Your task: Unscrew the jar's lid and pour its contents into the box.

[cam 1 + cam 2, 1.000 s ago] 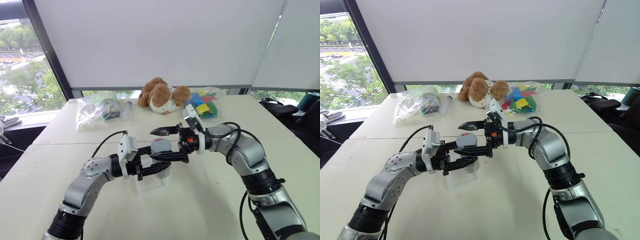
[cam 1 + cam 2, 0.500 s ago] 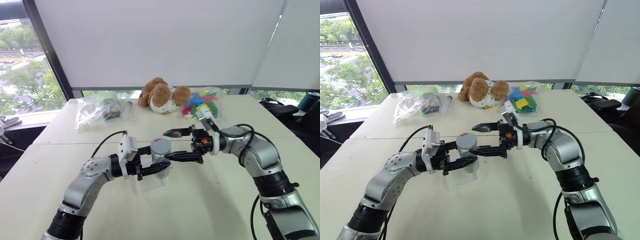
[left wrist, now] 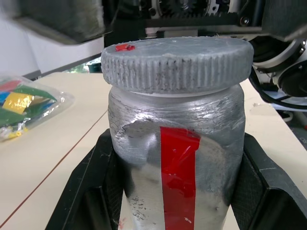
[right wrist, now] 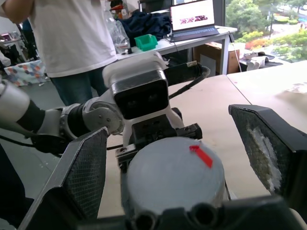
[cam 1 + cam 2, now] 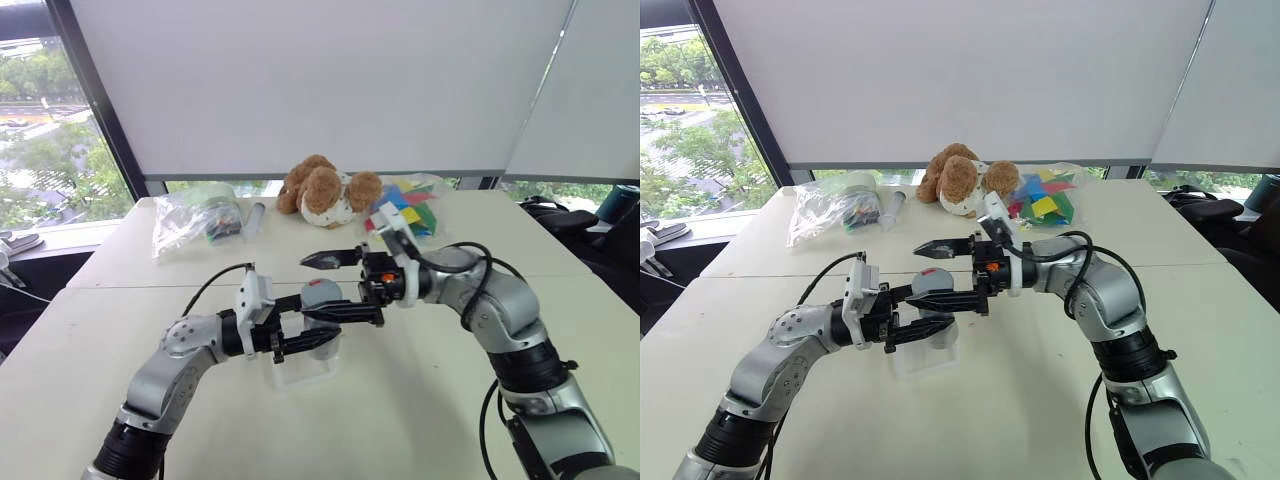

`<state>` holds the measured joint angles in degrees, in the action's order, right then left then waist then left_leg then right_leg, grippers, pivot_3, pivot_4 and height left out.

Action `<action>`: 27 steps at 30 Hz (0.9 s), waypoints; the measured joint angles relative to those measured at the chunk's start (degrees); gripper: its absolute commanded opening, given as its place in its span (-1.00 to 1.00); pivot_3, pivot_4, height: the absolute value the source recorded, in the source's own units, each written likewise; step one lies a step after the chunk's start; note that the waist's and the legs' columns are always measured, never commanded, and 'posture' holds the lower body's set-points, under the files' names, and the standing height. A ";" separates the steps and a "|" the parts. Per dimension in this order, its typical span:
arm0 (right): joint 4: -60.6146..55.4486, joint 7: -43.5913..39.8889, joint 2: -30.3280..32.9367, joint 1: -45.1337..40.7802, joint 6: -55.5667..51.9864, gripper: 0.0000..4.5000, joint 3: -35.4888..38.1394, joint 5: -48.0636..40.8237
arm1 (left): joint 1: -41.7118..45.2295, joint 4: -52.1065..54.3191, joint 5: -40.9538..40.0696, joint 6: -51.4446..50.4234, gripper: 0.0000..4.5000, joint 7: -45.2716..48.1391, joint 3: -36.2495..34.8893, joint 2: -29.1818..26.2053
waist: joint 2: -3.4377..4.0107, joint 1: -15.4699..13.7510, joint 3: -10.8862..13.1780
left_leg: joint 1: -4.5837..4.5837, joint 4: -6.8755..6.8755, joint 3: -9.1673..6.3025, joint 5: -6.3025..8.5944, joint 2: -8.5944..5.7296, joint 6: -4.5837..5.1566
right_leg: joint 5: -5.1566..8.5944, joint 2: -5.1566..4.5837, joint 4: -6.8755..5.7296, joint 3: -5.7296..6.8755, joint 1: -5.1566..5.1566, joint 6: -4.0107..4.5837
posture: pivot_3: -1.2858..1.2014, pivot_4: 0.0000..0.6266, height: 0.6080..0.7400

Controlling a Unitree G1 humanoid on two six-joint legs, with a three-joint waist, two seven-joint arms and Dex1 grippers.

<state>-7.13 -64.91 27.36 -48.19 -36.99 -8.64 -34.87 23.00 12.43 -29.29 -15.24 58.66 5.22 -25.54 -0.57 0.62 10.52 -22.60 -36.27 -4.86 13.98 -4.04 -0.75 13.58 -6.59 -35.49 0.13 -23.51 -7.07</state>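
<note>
The silver-grey jar (image 3: 144, 158) with a red stripe stands upright just above the clear box (image 5: 305, 374). My left gripper (image 5: 316, 328) is shut on the jar's body, one black finger (image 3: 88, 191) on each side. The grey lid (image 4: 175, 175), marked with a small red strip, sits on the jar's mouth. From the right, my right gripper (image 5: 324, 287) reaches in level and stands open. Its two fingers straddle the lid with a gap on either side. The contents are hidden inside the jar.
A brown teddy bear (image 5: 325, 190), a bag of coloured blocks (image 5: 405, 212), a clear bag (image 5: 193, 222) and a clear tube (image 5: 255, 215) lie along the table's far edge. A person in a white shirt (image 4: 72, 38) stands beyond the table.
Half a second ago my right gripper had drawn back to the right of the jar. It has now returned, open, around the lid. The left gripper and jar stayed still.
</note>
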 measured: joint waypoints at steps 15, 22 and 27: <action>5.08 -0.40 -1.90 -1.77 0.94 0.96 -1.02 2.07 | -0.17 0.00 0.07 -0.13 -0.02 -1.34 0.04 0.09 | 0.00 0.10 0.00 | 0.00 0.02 0.00 0.00 0.01 0.00 | 0.00 0.01 -0.01 0.00 -0.02 0.00 | 0.03 -0.52 1.00; 6.25 -2.74 0.44 -0.96 1.87 0.96 -0.84 2.06 | -0.24 0.00 0.08 -0.18 -0.02 -1.64 0.10 0.08 | 0.00 0.09 0.00 | 0.00 0.02 0.01 0.00 0.01 0.00 | 0.00 0.01 -0.01 0.00 -0.02 0.00 | 0.03 -0.52 1.00; 6.25 -3.61 1.47 0.05 1.84 0.96 0.02 1.84 | -0.25 -0.01 0.11 -0.19 -0.02 -1.71 0.13 0.09 | 0.00 0.12 0.00 | 0.00 0.02 0.01 0.00 0.01 0.00 | 0.00 0.01 -0.01 0.00 -0.02 0.00 | 0.03 -0.52 1.00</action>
<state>-0.88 -68.52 28.82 -48.14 -35.15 -8.62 -33.03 22.74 12.42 -29.18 -15.43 56.95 5.36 -25.45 -0.57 0.74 10.52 -22.60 -36.26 -4.85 13.98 -4.03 -0.75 13.58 -6.57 -35.50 0.13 -23.53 -7.07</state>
